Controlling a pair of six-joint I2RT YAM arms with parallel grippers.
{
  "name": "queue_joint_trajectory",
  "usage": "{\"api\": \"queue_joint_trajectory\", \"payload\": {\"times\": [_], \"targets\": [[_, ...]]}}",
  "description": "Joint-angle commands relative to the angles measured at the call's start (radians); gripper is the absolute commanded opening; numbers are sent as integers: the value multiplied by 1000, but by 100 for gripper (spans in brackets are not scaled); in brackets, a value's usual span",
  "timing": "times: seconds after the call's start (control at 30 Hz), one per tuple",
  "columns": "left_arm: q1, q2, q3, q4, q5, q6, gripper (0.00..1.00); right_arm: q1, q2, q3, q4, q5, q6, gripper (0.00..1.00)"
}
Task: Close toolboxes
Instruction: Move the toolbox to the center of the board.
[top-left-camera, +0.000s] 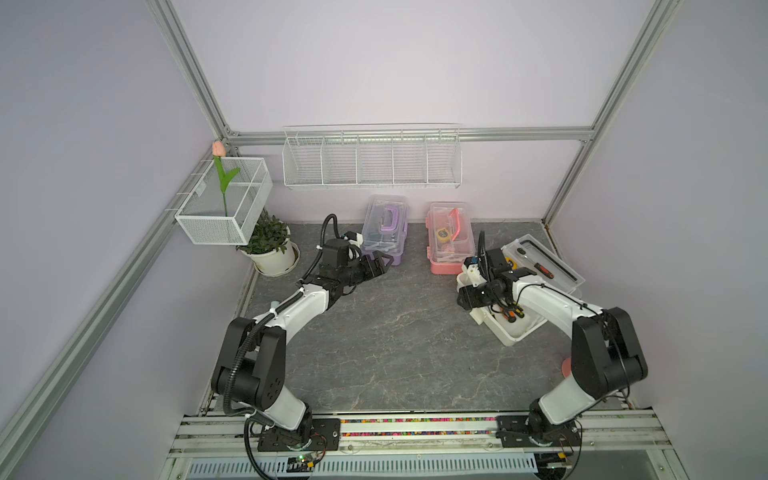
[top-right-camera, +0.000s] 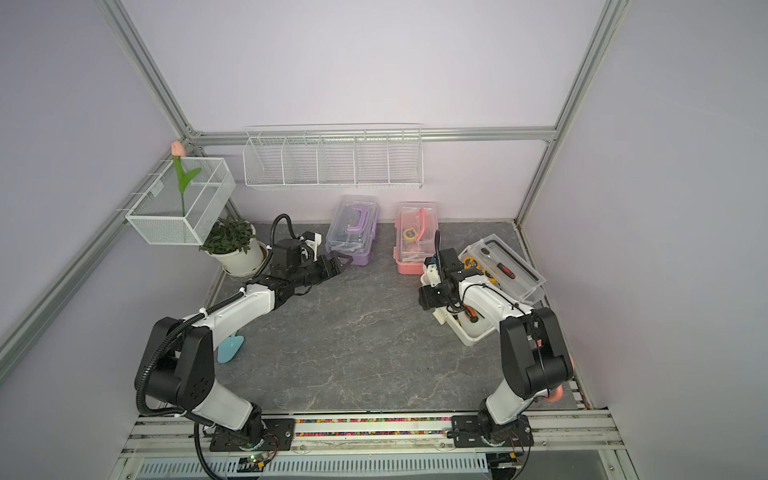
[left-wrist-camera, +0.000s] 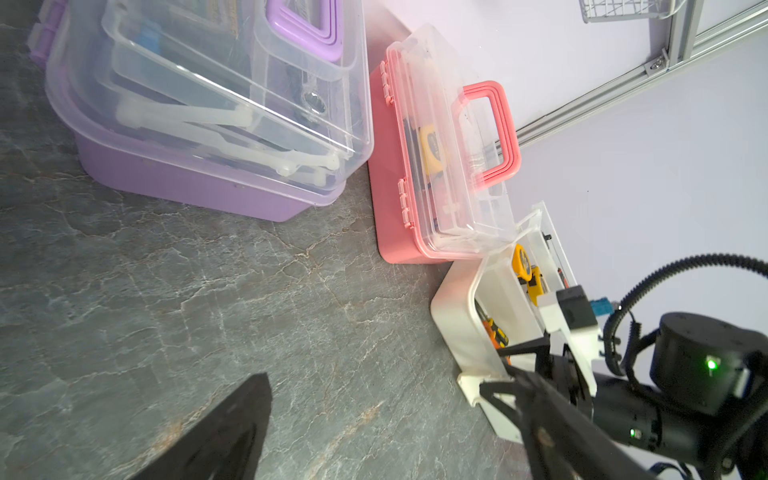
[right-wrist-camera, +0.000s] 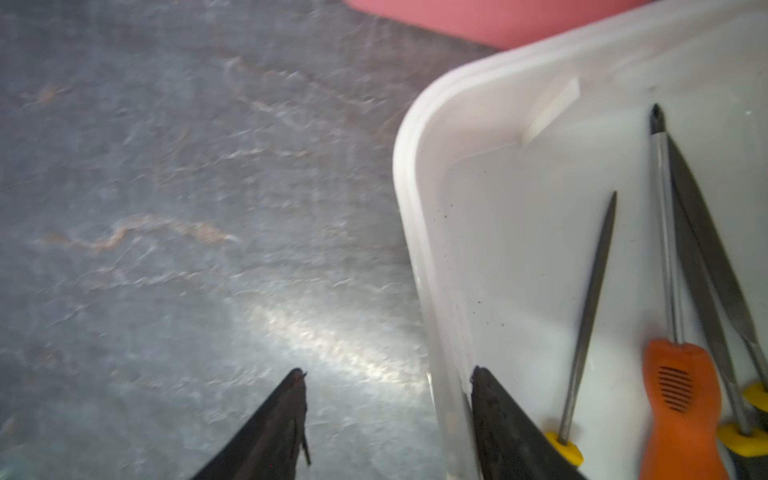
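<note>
The purple toolbox (top-left-camera: 382, 237) (left-wrist-camera: 187, 174) and the pink toolbox (top-left-camera: 451, 245) (left-wrist-camera: 399, 232) stand by the back wall, clear lids down on their bases. At the right, the larger white toolbox (top-left-camera: 509, 332) (right-wrist-camera: 419, 232) lies open, its clear lid part (top-left-camera: 544, 266) tilted up behind it with tools on it. My left gripper (top-left-camera: 384, 264) (left-wrist-camera: 390, 424) hovers open just in front of the purple box, nothing between its fingers. My right gripper (top-left-camera: 466, 298) (right-wrist-camera: 387, 371) is open and straddles the white box's near-left wall, one finger inside, one outside.
Screwdrivers (right-wrist-camera: 677, 399) lie in the white base. A potted plant (top-left-camera: 272, 249) and a wire basket (top-left-camera: 224, 208) stand at the back left, and a wire rack (top-left-camera: 372, 160) hangs on the back wall. A blue object (top-right-camera: 230, 347) lies under the left arm.
</note>
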Motion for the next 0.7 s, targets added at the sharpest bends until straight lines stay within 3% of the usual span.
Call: {"api": "queue_joint_trajectory", "payload": {"times": [0.0, 0.17, 0.47, 0.57, 0.67], "targets": [[0, -39, -21, 1, -3, 13, 93, 65, -43, -72, -5, -92, 94, 65], [0, -71, -39, -11, -16, 22, 93, 197, -59, -108, 63, -146, 175, 64], [39, -144, -82, -72, -53, 34, 94, 430, 90, 60, 81, -221, 195, 63], [55, -177, -118, -82, -66, 38, 94, 444, 87, 78, 94, -215, 222, 63], [58, -183, -125, -123, -65, 76, 94, 431, 20, 84, 73, -134, 235, 63]]}}
